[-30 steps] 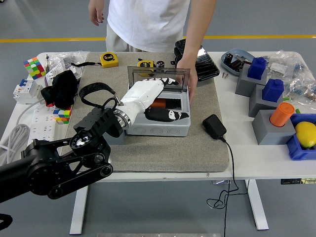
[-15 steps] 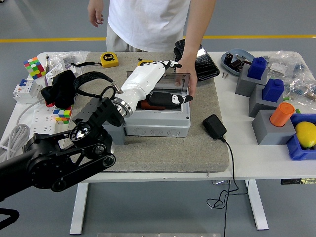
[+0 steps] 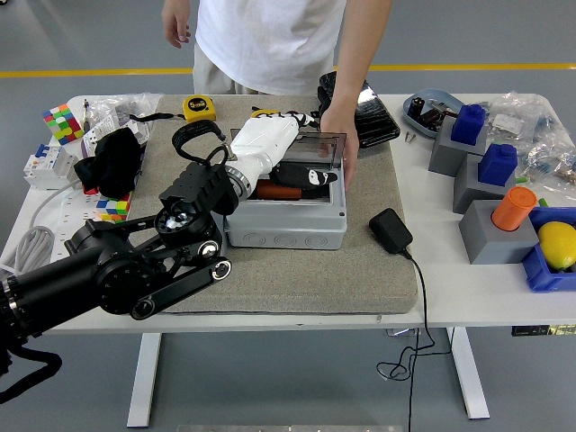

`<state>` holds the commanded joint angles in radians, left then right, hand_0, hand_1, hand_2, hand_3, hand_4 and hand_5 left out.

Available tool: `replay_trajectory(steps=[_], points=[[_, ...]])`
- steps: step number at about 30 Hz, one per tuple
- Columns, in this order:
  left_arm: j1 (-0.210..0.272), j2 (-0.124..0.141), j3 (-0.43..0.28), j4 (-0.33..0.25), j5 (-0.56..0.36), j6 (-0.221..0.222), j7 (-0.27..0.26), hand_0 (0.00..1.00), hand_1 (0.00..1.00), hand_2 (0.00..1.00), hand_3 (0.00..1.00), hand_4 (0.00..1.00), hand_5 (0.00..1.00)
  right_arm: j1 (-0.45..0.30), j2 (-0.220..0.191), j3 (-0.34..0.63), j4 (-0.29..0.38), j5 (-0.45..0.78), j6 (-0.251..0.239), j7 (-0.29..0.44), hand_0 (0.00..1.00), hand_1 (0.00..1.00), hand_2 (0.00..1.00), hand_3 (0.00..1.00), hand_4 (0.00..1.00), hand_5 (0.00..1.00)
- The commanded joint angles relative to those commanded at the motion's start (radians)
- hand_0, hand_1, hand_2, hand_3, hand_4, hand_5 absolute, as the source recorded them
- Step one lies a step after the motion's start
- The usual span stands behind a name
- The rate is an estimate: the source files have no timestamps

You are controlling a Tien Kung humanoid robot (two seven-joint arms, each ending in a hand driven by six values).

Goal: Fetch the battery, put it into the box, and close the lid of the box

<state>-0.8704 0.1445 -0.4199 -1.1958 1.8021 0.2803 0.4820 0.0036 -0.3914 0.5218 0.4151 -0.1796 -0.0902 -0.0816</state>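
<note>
White table (image 3: 468,288) cluttered (grey floor (image 3: 504,378), yellow line (image 3: 90,73)).

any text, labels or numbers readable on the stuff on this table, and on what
"5m": roughly that, on the round label of the yellow tape measure; small, so not certain.
Second tape measure, behind the box: mostly hidden, label unreadable.
White breaker at the left edge: markings too small to read.
Nothing legible on the box, the black adapter or the blue blocks.
</note>
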Motion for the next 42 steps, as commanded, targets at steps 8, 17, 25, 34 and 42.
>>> replay_trajectory(steps=[8, 17, 25, 34, 42], points=[[0.034, 0.028, 0.016, -0.097, -0.009, -0.021, 0.033, 0.827, 0.852, 0.822, 0.823, 0.971, 0.652, -0.008, 0.003, 0.003, 0.002, -0.003, 0.001, 0.0, 0.633, 0.648, 0.664, 0.578, 0.995, 0.559], [0.05, 0.036, 0.051, -0.139, -0.05, -0.035, 0.043, 0.819, 0.85, 0.821, 0.821, 0.97, 0.653, -0.005, 0.004, 0.01, 0.005, -0.009, 0.0, 0.001, 0.633, 0.646, 0.664, 0.578, 0.994, 0.559], [0.067, 0.036, 0.025, -0.137, -0.048, -0.031, 0.04, 0.808, 0.842, 0.818, 0.819, 0.966, 0.656, -0.007, 0.006, 0.007, 0.005, -0.004, 0.0, 0.002, 0.633, 0.646, 0.664, 0.579, 0.995, 0.559], [0.076, 0.038, 0.038, -0.134, -0.08, -0.042, 0.05, 0.805, 0.84, 0.817, 0.817, 0.963, 0.657, -0.007, 0.006, 0.009, 0.006, -0.005, 0.001, 0.002, 0.633, 0.647, 0.665, 0.579, 0.995, 0.559], [0.081, 0.042, 0.005, -0.168, -0.076, -0.04, 0.047, 0.802, 0.839, 0.816, 0.816, 0.961, 0.662, -0.007, 0.006, 0.012, 0.006, -0.005, 0.001, 0.003, 0.633, 0.647, 0.666, 0.578, 0.996, 0.559]])
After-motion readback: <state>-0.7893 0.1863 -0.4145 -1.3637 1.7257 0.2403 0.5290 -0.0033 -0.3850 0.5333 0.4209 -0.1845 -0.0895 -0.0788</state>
